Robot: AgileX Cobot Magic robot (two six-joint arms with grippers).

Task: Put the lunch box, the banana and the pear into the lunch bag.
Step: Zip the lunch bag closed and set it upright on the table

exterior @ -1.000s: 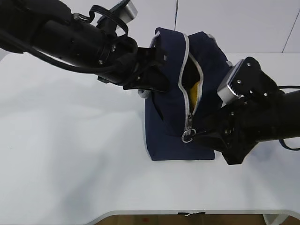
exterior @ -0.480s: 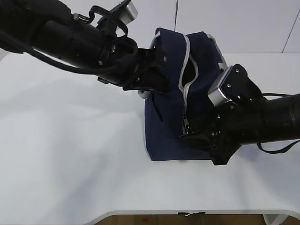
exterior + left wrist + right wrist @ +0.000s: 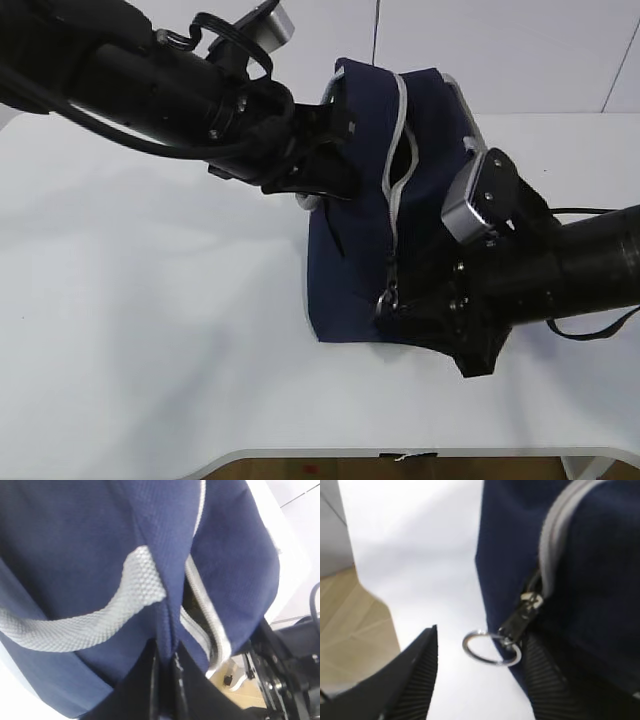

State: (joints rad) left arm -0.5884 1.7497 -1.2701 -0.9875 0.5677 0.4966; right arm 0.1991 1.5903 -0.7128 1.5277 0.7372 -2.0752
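The navy lunch bag stands on the white table with its grey zipper partly open as a narrow slit. My left gripper is shut on a fold of the bag's fabric beside the zipper, next to a grey webbing handle. My right gripper is open at the bag's lower front. The zipper's ring pull hangs between its two ribbed fingers, close to the right one and not gripped. The lunch box, the banana and the pear are hidden.
The white table stretches to the left and front of the bag, with its front edge near. A pale wall stands behind. Both black arms crowd the bag from left and right.
My right gripper has moved left, up to the zipper pull. The bag's opening has narrowed, and the yellow that showed inside it is now out of sight. The left gripper has kept its hold.
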